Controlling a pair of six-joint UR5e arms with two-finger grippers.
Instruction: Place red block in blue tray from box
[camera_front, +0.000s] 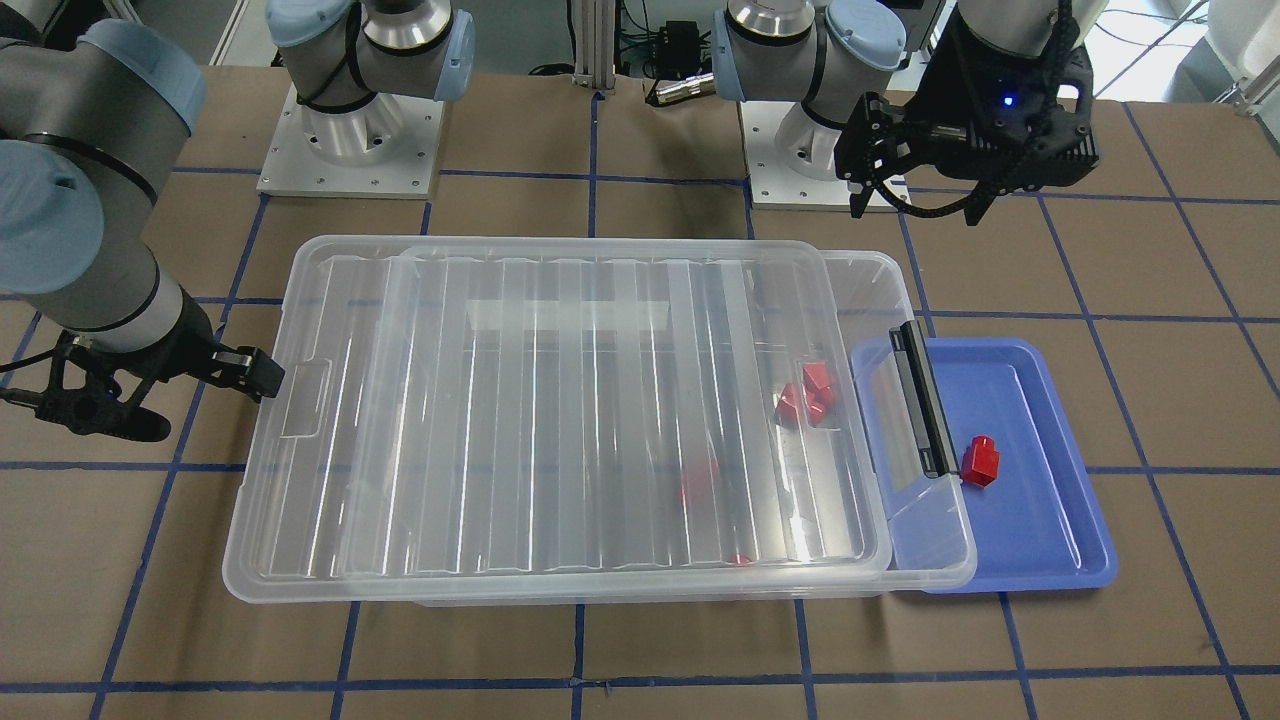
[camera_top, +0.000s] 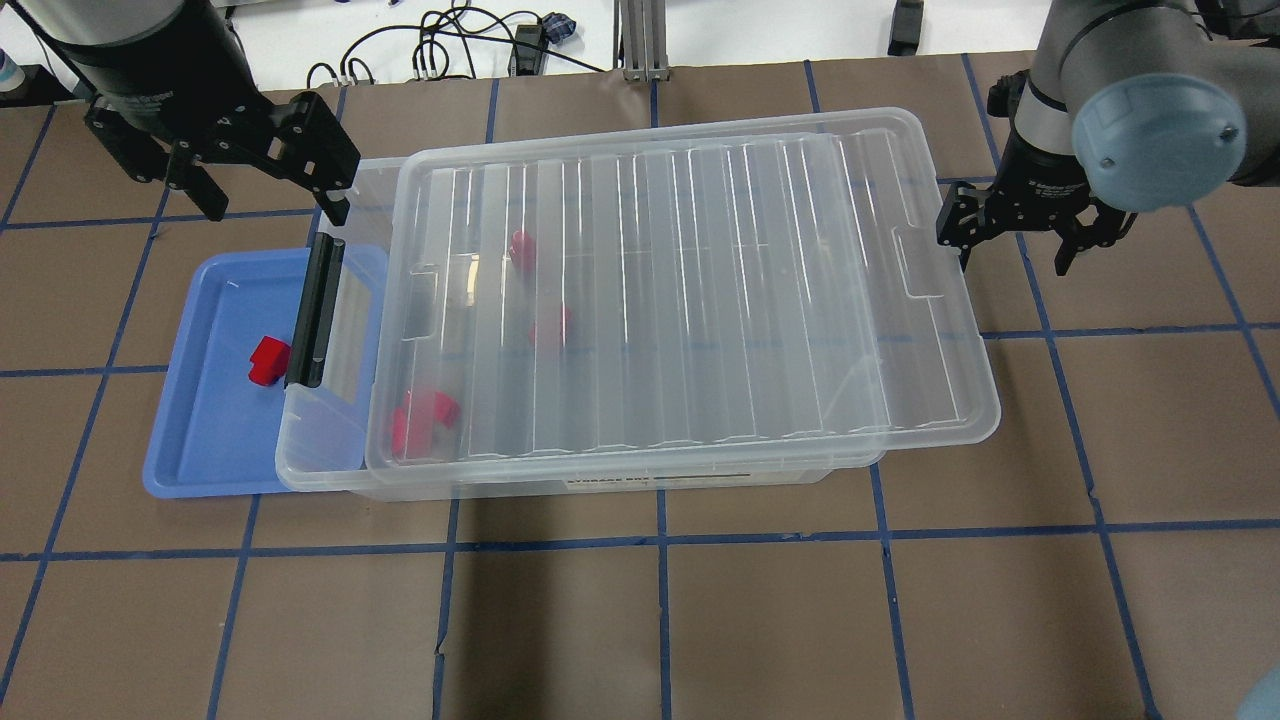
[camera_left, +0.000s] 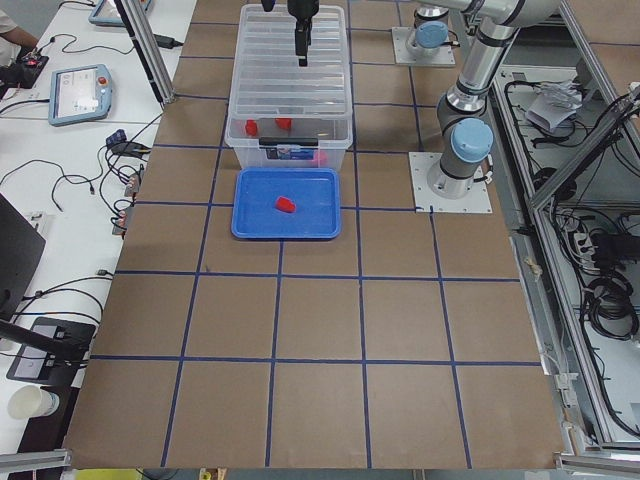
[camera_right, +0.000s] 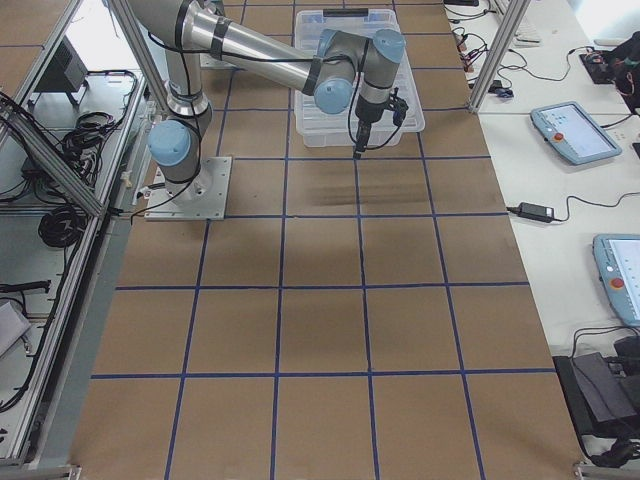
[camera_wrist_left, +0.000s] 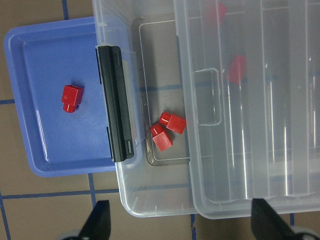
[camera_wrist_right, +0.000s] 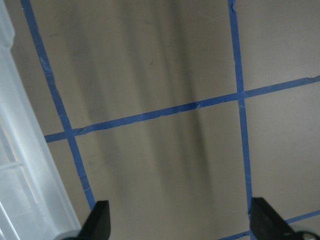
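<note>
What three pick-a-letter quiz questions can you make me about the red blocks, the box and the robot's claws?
1. Where is the red block that lies outside the box?
A) on the brown table
B) in the blue tray
C) in a claw

2. What colour is the box's latch bar?
A) black
B) yellow
C) green

3. How is the left claw?
A) shut on a block
B) shut on the lid
C) open and empty

Answers:
1 B, it lies on the tray's floor.
2 A, the bar at the tray end is black.
3 C, it is spread wide with nothing held.
</note>
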